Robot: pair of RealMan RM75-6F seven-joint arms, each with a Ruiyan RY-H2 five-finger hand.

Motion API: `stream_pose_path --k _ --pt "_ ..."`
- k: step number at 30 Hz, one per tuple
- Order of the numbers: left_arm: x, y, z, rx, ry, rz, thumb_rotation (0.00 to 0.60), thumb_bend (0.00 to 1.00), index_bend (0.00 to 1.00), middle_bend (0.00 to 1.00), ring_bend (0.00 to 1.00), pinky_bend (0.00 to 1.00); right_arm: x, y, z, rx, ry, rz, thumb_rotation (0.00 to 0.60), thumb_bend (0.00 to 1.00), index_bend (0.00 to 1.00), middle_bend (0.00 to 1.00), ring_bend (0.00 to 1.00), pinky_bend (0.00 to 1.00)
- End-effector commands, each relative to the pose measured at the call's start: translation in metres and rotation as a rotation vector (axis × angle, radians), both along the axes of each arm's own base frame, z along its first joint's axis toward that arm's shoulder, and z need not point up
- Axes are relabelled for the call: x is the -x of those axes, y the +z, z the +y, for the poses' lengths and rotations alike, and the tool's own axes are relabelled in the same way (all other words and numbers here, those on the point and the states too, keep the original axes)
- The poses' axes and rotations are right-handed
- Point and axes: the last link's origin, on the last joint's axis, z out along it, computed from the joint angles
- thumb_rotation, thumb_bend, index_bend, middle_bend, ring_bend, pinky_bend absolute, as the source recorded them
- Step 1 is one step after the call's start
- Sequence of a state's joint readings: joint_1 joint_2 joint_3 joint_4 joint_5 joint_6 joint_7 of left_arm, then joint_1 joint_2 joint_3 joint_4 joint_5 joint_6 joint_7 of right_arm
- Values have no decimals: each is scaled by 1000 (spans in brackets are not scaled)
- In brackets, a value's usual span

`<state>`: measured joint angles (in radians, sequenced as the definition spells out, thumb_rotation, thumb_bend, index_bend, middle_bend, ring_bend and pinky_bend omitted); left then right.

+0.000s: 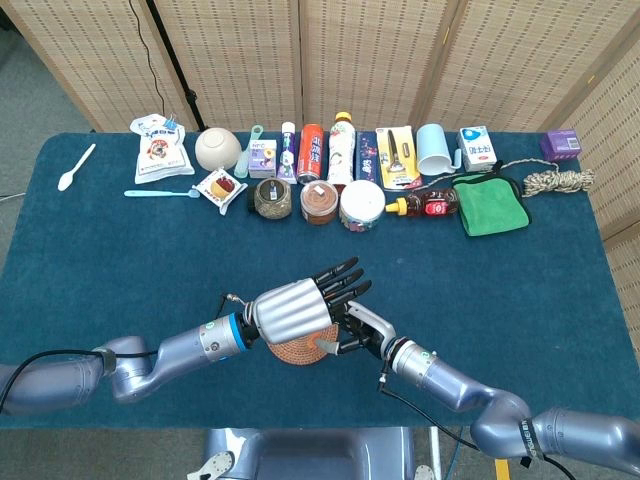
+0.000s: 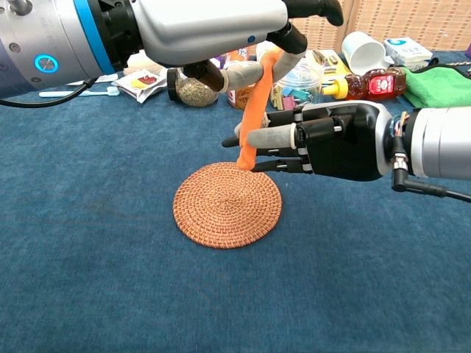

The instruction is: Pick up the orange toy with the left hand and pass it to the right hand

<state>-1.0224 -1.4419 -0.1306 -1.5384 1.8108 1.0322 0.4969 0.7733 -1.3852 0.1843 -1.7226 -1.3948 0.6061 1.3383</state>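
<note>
The orange toy [image 2: 255, 110], a long thin strip, hangs down from my left hand [image 2: 213, 29], which pinches its top end. Its lower tip hangs in the air above the round woven mat [image 2: 227, 204]. My right hand [image 2: 324, 138] is held level just to the right of the toy, fingers extended toward it and slightly apart, with the toy between them; whether they touch it I cannot tell. In the head view my left hand [image 1: 296, 307] covers the toy and most of the mat [image 1: 300, 351], with my right hand [image 1: 362, 329] just beside it.
Along the far side of the blue table [image 1: 120, 260] stands a row of items: a bowl [image 1: 217, 148], jars [image 1: 270, 197], bottles [image 1: 342, 150], a white cup [image 1: 433, 149], a green cloth [image 1: 489, 205], a rope coil [image 1: 555, 180] and a spoon [image 1: 75, 166].
</note>
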Motion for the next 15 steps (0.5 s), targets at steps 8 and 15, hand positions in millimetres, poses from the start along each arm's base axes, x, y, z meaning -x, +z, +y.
stream_pose_path --k 8,15 --pt "-2 -2 0 2 1 -5 600 503 663 144 86 32 -1 -2 0 -4 -3 0 600 375 466 180 52 22" --pt "-1 -1 -2 5 -5 -1 600 503 663 144 86 32 -1 0 -1 0 -6 2 600 377 480 193 56 23"
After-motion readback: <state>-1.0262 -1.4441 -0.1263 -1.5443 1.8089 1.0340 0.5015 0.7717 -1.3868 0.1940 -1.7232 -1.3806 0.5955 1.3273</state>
